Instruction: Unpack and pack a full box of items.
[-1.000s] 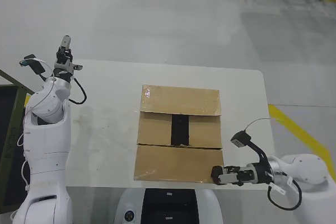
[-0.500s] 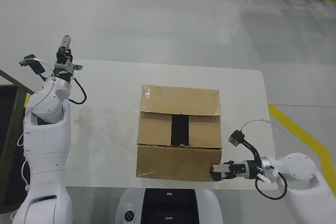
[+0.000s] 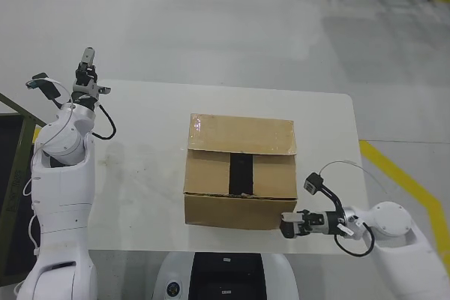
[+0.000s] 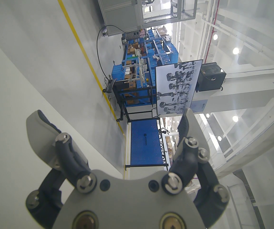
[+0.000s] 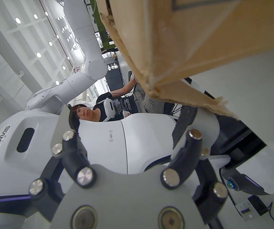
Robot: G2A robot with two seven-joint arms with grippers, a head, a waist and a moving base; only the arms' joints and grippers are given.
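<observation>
The left end effector point(image 3: 88, 58) is held above the far left corner of the table point(image 3: 135, 165), well apart from the cardboard box point(image 3: 240, 176); it is seen spread wide open with nothing gripped. The box is set at the middle of the table, with its far flap point(image 3: 241, 135) folded outward and its near flap point(image 3: 240, 212) on the robot's side. The right end effector point(image 3: 287, 225) is placed at the near flap's right corner, spread open around nothing, with the flap's torn edge just beside one finger.
</observation>
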